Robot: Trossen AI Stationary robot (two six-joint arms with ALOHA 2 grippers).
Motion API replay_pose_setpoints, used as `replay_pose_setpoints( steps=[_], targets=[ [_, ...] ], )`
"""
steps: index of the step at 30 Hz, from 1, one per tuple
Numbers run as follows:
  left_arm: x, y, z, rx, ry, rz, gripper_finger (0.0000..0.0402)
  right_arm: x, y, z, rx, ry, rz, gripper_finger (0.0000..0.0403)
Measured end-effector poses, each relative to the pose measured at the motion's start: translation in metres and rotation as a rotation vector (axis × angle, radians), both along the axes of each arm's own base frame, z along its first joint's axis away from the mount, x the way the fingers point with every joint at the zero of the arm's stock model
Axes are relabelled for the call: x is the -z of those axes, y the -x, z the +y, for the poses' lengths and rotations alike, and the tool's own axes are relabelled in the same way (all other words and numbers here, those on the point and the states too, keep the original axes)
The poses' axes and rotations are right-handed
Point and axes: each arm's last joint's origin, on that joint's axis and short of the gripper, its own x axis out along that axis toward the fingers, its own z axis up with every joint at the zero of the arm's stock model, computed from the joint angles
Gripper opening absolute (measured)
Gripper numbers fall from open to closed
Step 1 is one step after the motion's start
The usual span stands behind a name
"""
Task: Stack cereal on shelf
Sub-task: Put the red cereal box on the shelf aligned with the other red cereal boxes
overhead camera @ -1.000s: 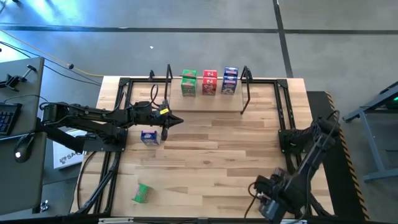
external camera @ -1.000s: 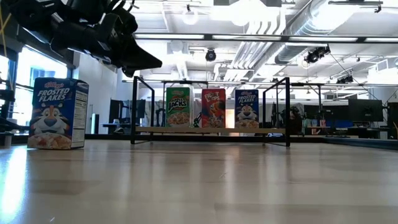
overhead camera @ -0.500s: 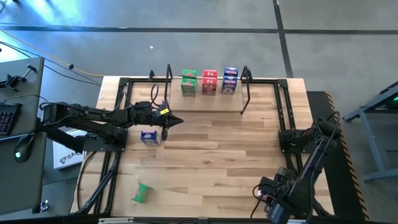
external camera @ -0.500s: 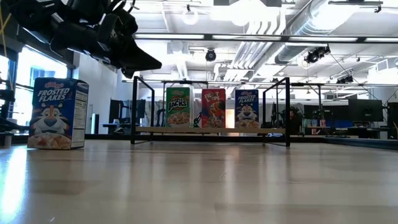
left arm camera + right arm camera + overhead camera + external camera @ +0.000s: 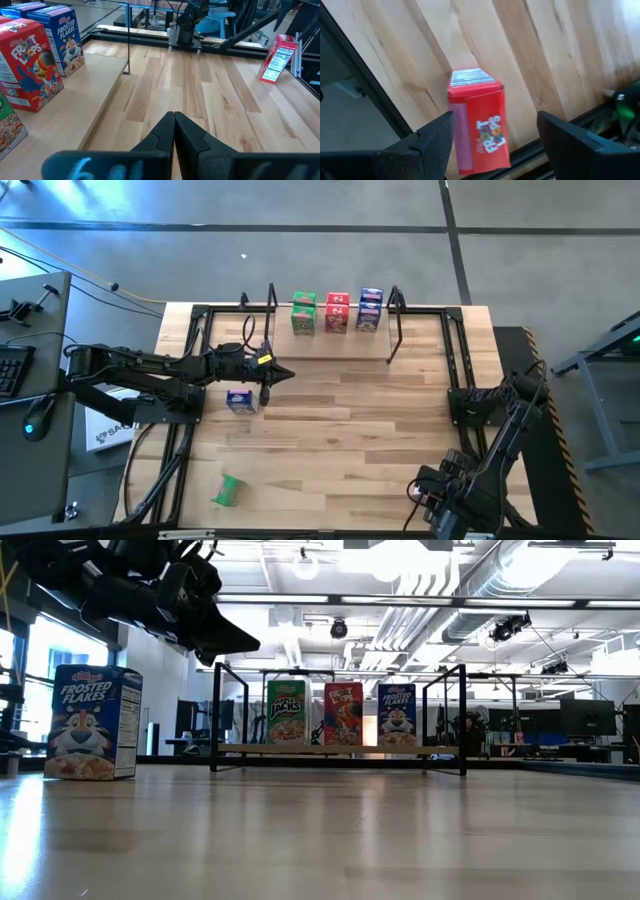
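Cereal (image 5: 336, 313) unmoved — both arms stay put since half a second ago.

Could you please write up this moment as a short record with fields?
shelf: holds green, red and blue boxes, upright in a row
blue Frosted Flakes box: upright on the table, beside the left arm
green box: lying near the table's front edge
left gripper: shut, empty, above the table
right gripper: open, above a red Froot Loops box without touching
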Motion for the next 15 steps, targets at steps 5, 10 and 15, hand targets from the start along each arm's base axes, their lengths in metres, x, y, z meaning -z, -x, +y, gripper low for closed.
replay_pose_setpoints(
  steps=[5, 10, 15],
  targets=[
    [0.000, 0.000, 0.000, 0.001, 0.000, 0.000, 0.0003, 0.007, -0.002, 0.005, -0.002, -0.005, 0.023, 0.0261],
    [0.000, 0.000, 0.000, 0.001, 0.000, 0.000, 0.0003, 0.011, -0.002, 0.007, -0.022, -0.010, 0.057, 0.0261],
    [0.000, 0.000, 0.000, 0.002, 0.000, 0.000, 0.0003, 0.017, -0.002, 0.007, -0.042, -0.003, 0.076, 0.0261]
  ],
)
